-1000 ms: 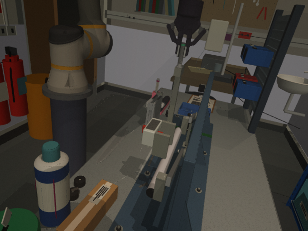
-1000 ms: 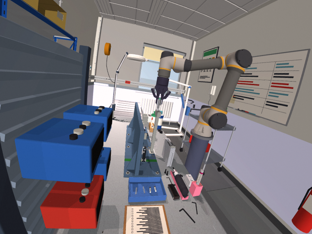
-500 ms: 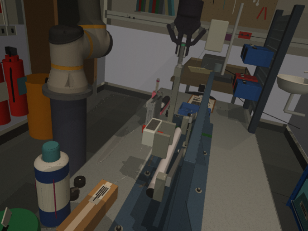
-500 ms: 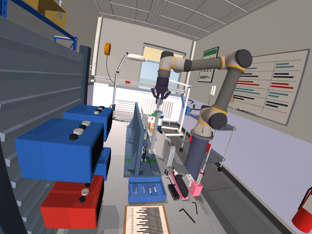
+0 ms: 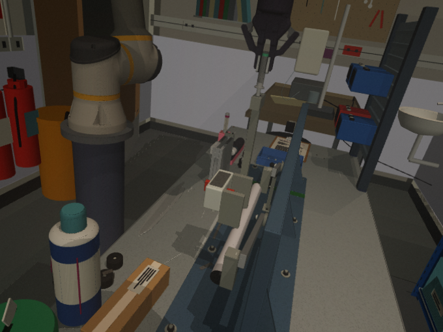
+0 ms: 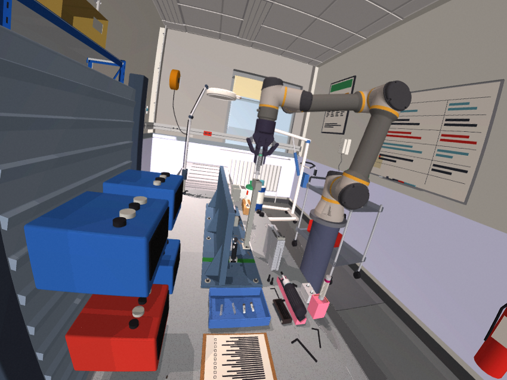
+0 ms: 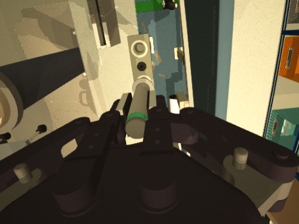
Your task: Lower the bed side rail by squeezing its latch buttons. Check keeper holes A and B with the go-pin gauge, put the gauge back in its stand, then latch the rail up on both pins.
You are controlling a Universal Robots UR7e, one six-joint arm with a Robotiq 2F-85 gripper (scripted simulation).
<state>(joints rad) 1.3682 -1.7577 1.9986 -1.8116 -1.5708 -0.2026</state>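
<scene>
The lower tip of the go-pin gauge [image 5: 263, 69] [image 7: 137, 113] is hidden where it meets the top of its tall grey stand [image 5: 254, 118] [image 7: 140, 56]. The gauge is a grey knurled rod with a green band near its top, and it stands upright, clamped in my gripper [image 5: 264, 59] [image 6: 261, 151] [image 7: 136, 104] high above the bench. The stand's top block shows a ringed hole and a small dark hole. The white side rail [image 5: 236, 232] lies low along the blue bed frame [image 5: 282, 200] [image 6: 224, 228], with its grey latch block [image 5: 229, 200] beside it.
Behind the work stand a brown table with boxes [image 5: 304, 103] and a rack of blue and red bins [image 5: 365, 103]. A bottle [image 5: 75, 264] and a brown carton [image 5: 128, 300] sit at the near left. A blue tray [image 6: 239, 308], a pink holder [image 6: 318, 306] and hex keys lie past the frame's end.
</scene>
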